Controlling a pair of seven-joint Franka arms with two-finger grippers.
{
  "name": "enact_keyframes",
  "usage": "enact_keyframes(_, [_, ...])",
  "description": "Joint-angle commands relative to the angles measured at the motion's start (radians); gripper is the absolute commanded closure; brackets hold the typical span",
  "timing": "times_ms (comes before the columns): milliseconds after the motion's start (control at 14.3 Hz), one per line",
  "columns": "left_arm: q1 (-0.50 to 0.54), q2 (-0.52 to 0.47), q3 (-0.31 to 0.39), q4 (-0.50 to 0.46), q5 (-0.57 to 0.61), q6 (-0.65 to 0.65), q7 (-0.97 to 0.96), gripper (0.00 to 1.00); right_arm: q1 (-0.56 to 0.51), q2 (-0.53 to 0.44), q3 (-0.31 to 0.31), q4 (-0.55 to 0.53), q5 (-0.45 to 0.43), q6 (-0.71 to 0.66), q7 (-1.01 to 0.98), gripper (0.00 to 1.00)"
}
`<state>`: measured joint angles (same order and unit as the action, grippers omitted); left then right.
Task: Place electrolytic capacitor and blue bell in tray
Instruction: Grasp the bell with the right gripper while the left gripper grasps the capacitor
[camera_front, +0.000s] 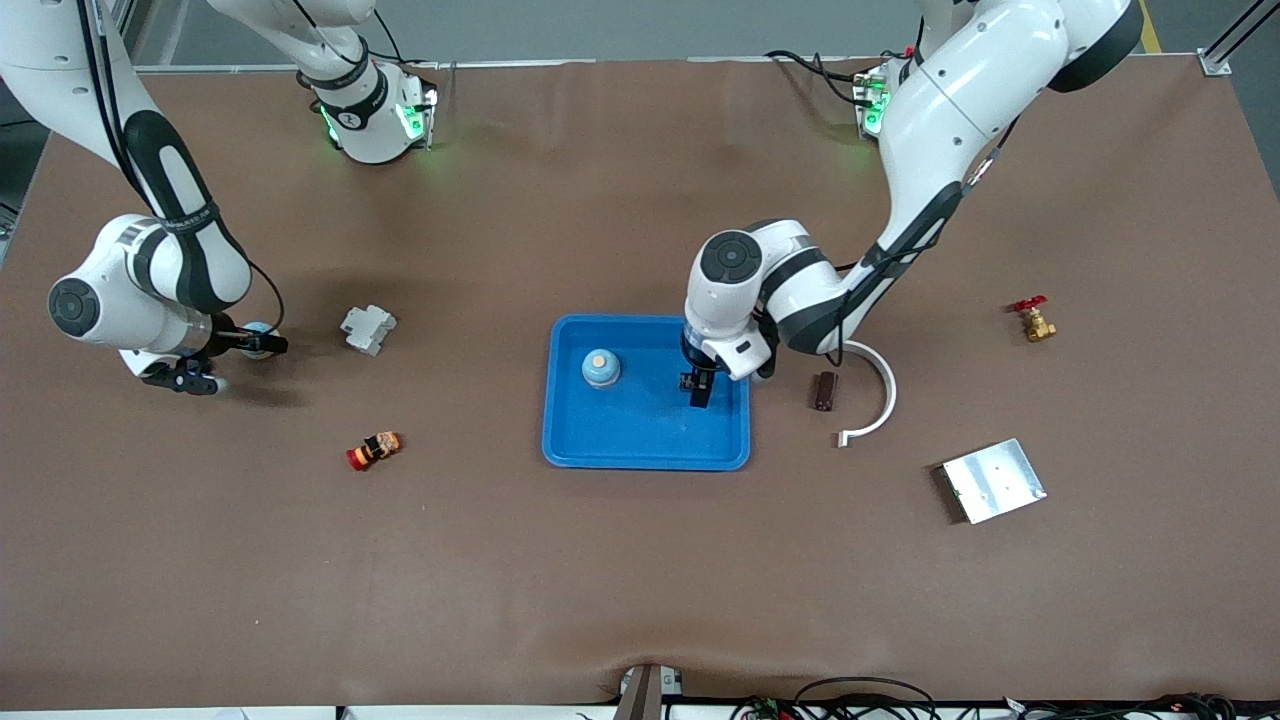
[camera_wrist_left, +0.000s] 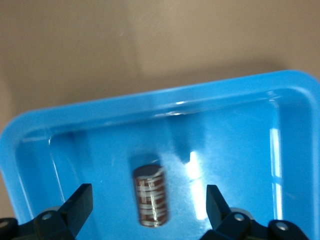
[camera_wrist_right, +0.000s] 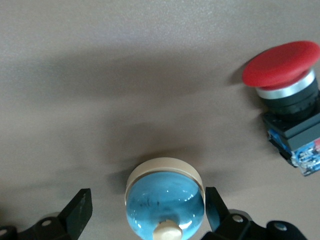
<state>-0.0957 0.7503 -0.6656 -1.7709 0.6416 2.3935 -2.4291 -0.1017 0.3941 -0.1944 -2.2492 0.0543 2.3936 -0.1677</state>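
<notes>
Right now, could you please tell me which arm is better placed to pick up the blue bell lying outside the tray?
The right arm: the right claw, open, flanks that blue bell on the table. The left claw is open over the tray, above the capacitor lying in it.

Brown table (camera_front: 600, 580) carries: blue tray (camera_front: 600, 440) at centre; toward the left arm's end, brown block (camera_front: 824, 390), white curved piece (camera_front: 880, 395), silver plate (camera_front: 993, 481), brass valve (camera_front: 1035, 320); toward the right arm's end, grey part (camera_front: 368, 328), red pushbutton (camera_front: 374, 450), blue bell (camera_wrist_right: 164, 202)
</notes>
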Motion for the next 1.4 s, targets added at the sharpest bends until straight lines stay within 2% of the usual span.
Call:
enact_keyframes(0, [0.204,-0.02,-0.177,-0.024,0.001,-0.094,0.193,0.0,-0.021,-0.011,0.0,-0.012,0.013,0.012,-0.061,0.0])
enact_keyframes(140, [0.308,-0.02,-0.265,-0.032,0.001,-0.175,0.344,0.0,-0.018,-0.009,-0.002,-0.01,0.013,0.004,-0.076,0.14])
enact_keyframes(280, [0.367,-0.02,-0.308,-0.033,0.001,-0.24,0.499,0.0,-0.012,-0.011,-0.002,-0.01,0.013,-0.004,-0.076,0.32])
enact_keyframes(420, [0.407,-0.023,-0.333,-0.038,0.001,-0.278,0.643,0.0,-0.012,-0.011,-0.002,-0.01,0.013,-0.01,-0.076,0.46])
enact_keyframes(630, [0.537,-0.023,-0.417,-0.045,0.003,-0.358,0.926,0.0,-0.006,-0.018,-0.002,-0.009,0.013,-0.02,-0.078,0.67])
enact_keyframes(771, [0.614,-0.023,-0.462,-0.044,0.003,-0.372,1.066,0.0,0.01,-0.049,0.0,0.038,0.012,-0.133,-0.076,0.84])
enact_keyframes(911, [0.656,-0.023,-0.491,-0.042,0.003,-0.392,1.213,0.0,0.037,-0.054,0.012,0.152,0.013,-0.297,-0.062,0.91])
enact_keyframes(1051, [0.654,-0.023,-0.491,-0.033,0.009,-0.402,1.335,0.0,0.081,-0.052,0.029,0.261,0.013,-0.404,-0.061,0.97])
enact_keyframes(1121, [0.653,-0.02,-0.488,-0.03,0.019,-0.404,1.388,0.0,0.117,-0.052,0.032,0.299,0.013,-0.433,-0.055,1.0])
enact_keyframes(1331, [0.656,-0.014,-0.482,-0.033,0.024,-0.402,1.562,0.0,0.258,-0.047,0.044,0.374,0.013,-0.445,0.1,1.0])
